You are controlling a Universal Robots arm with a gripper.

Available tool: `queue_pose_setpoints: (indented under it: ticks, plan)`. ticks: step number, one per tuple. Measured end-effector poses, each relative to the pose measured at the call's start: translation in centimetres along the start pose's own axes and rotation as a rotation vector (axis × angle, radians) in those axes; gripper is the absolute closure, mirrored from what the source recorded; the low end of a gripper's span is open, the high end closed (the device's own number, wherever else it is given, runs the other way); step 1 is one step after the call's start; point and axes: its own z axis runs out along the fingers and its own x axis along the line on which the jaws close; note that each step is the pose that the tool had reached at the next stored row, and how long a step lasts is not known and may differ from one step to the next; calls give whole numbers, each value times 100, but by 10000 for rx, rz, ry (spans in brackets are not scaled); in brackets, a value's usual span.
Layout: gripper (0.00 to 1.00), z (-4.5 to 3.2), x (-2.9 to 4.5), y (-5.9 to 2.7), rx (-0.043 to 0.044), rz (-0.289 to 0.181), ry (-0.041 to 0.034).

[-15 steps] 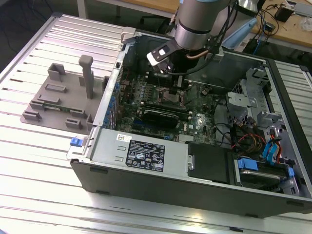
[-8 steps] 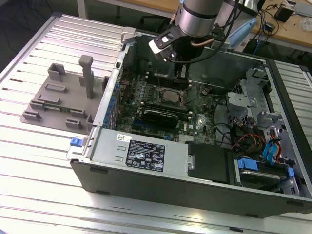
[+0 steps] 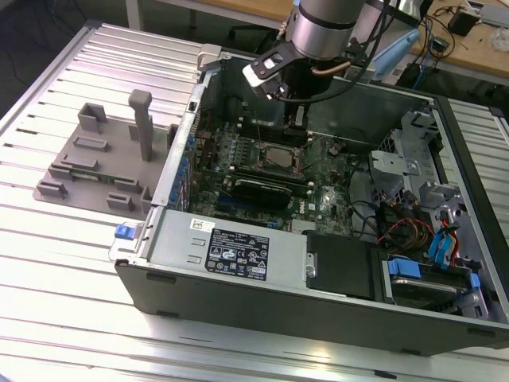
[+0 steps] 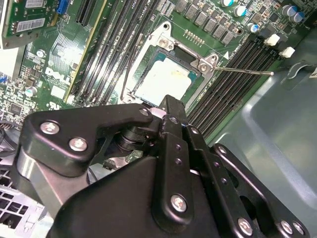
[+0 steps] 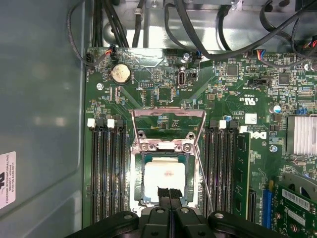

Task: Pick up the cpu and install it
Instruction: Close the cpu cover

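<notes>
1. The cpu is lying flat in the socket on the mobo, pale metal top facing up. The socket's frame is sitting around it in both wrist views.
2. The pincer is hanging right over one edge of the cpu. Its fingers are sitting pressed together, closed, w/ nothing seen between them. Whether the tips are touching the cpu can't be told.
3. The load plate is standing swung open on the far side of the socket from the pincer.
4. The thin lever wire is sticking out unlatched, running betw. the socket and the RAM slots.
5. RAM slots are flanking the socket on both sides, and a coin cell is sitting on the mobo beyond the load plate.
6. In the exterior view the arm is reaching down into the open case, above the socket area. The case is lying on its side on the slatted counter.
7. A grey fixture w/ an upright post is sitting on the counter just beside the case, on the exterior view's left.
</notes>
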Motion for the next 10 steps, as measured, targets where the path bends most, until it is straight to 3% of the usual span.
queue_pose_setpoints:
  ticks: [10]
  plan:
    - [89, -29, 1, 1, 0, -2, -1]
